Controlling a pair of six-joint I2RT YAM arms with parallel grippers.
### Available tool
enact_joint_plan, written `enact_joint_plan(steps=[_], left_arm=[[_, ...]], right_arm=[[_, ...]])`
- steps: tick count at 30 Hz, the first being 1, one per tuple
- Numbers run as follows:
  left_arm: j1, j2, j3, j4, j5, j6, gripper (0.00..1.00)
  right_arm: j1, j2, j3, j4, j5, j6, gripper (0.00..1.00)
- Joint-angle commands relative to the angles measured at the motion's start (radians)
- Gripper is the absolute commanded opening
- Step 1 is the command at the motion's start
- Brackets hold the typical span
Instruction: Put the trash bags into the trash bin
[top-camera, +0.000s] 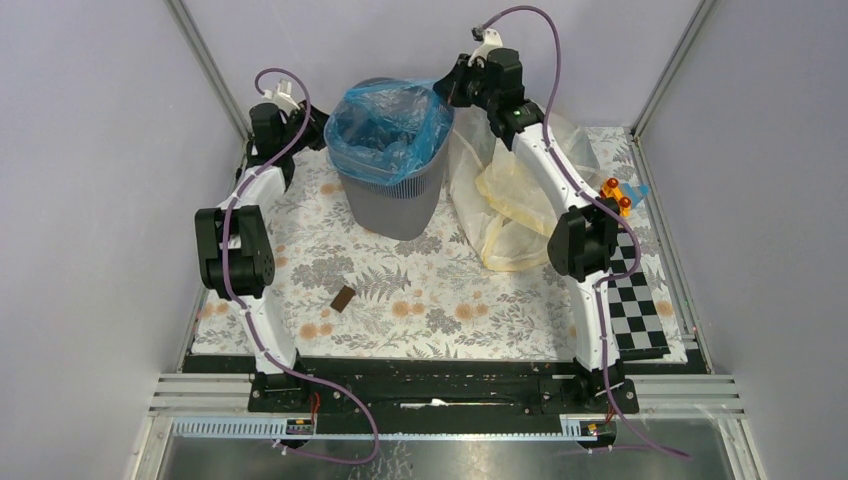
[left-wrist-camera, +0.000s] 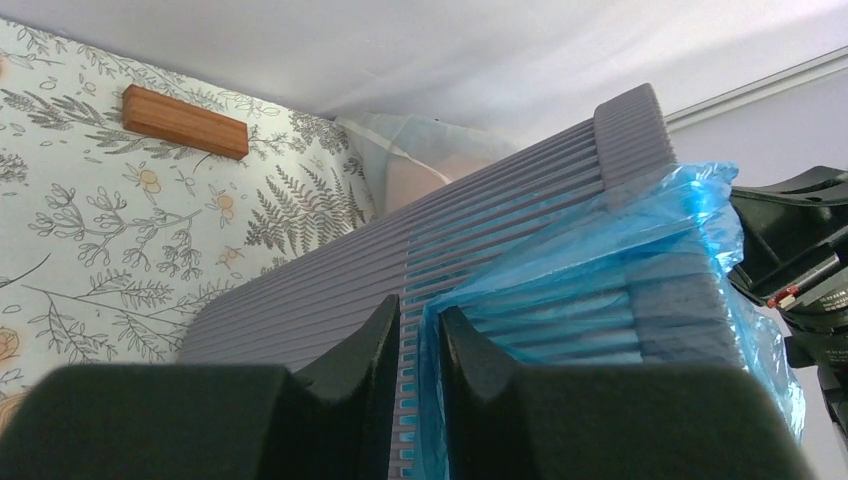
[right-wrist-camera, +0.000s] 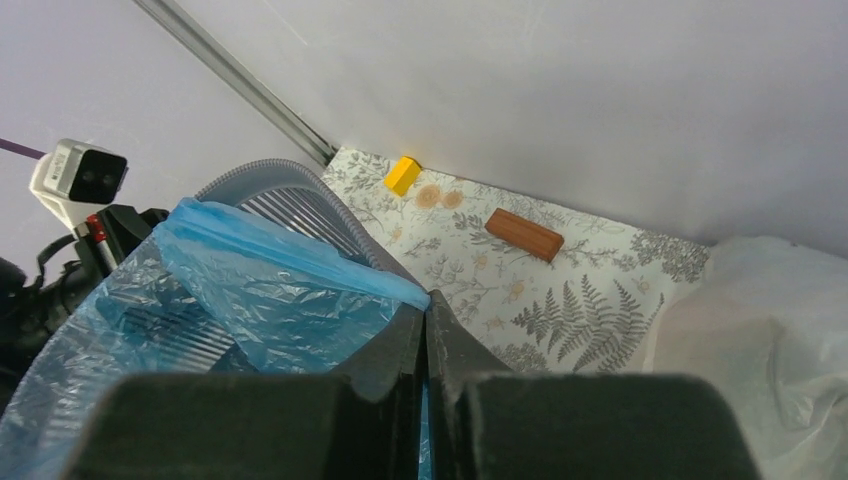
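The trash bin (top-camera: 395, 205) stands at the far middle of the floral counter (top-camera: 440, 300), a blue trash bag (top-camera: 385, 125) draped over its rim. The left hand (left-wrist-camera: 412, 315), fingers narrowly apart, sits at the bin's left wall. The right hand (right-wrist-camera: 427, 305) pinches the bag's edge at the right rim.

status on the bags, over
left gripper slightly open at trash bin rim. right gripper shut on blue bag edge. pale bag on table beside bin.

No legible text, label, brand, number or sign in any of the views.
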Motion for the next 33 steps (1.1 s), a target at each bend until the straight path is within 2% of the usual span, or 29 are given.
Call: enact_joint_plan(steps=[1,6,10,17,23,33], left_arm=[[-0.03,0.013,0.054,0.032,0.087,-0.006,0.23],[-0.039,0.014,0.056,0.018,0.095,-0.005,0.23],[-0.05,0.03,0.072,-0.006,0.112,-0.001,0.23],[-0.066,0.034,0.08,-0.034,0.149,0.013,0.23],[-0.066,-0.037,0.03,-0.08,0.14,0.037,0.22],[-0.099,-0.12,-0.005,-0.184,0.086,0.121,0.22]], right_arm=[[-0.005,-0.068,-0.032,-0.089,-0.078,0.088,0.03],[0.0,-0.143,-0.127,-0.094,-0.139,0.164,0.0],[0.011,-0.215,-0.219,-0.069,-0.111,0.192,0.0],[0.017,-0.241,-0.229,-0.093,-0.147,0.265,0.0],[0.029,-0.387,-0.456,-0.003,-0.086,0.312,0.0],[0.018,-0.462,-0.508,-0.059,-0.036,0.278,0.0]])
